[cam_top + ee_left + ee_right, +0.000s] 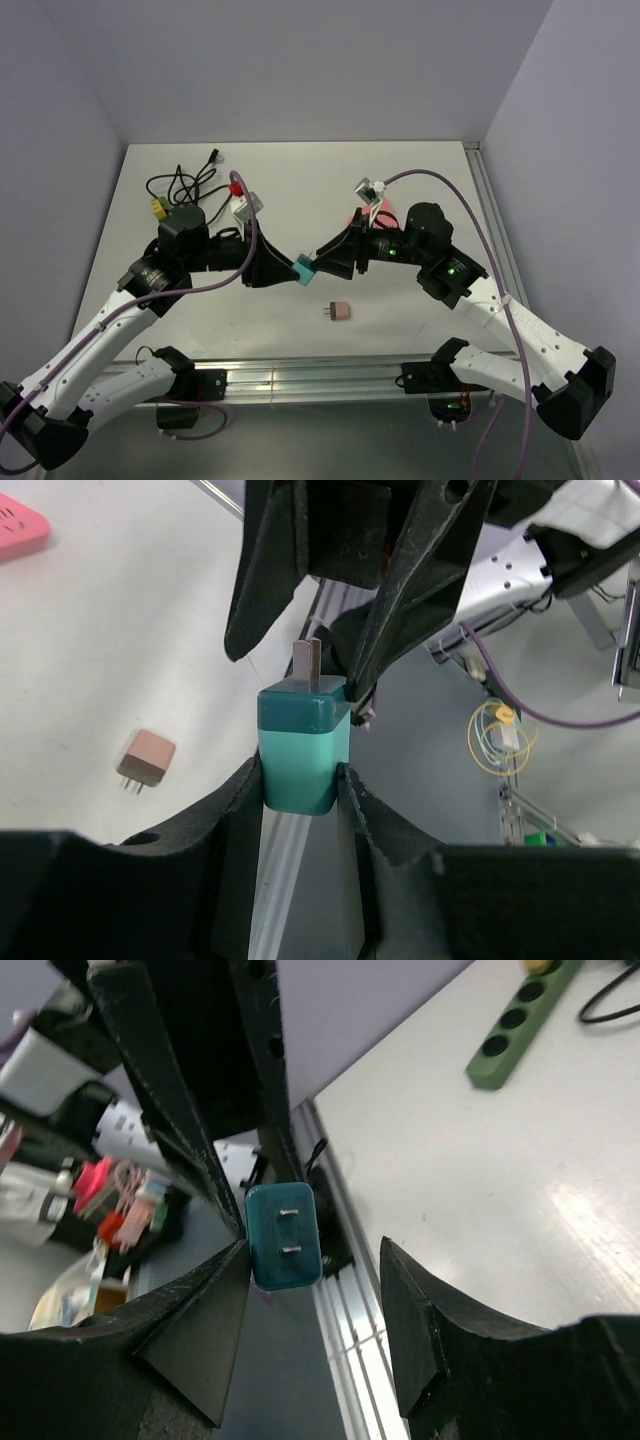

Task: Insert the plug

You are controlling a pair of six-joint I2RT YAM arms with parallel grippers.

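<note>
A teal plug point(303, 270) with two metal prongs hangs above the table between both arms. My left gripper point(291, 272) is shut on its body; the left wrist view shows the teal plug point(303, 750) pinched between the pads, prongs pointing away. My right gripper point(319, 262) faces it, open. In the right wrist view the teal plug point(284, 1237) sits by the left finger, with a wide gap to the right finger. One finger of the right gripper point(415, 590) reaches the plug's top corner. No socket for it is identifiable with certainty.
A small pink plug point(340, 311) lies on the table near the front edge, also the pink plug point(146, 757). A green power strip point(520, 1025), black cable point(185, 183), a yellow plug point(242, 203) and a pink strip point(20, 525) lie farther back.
</note>
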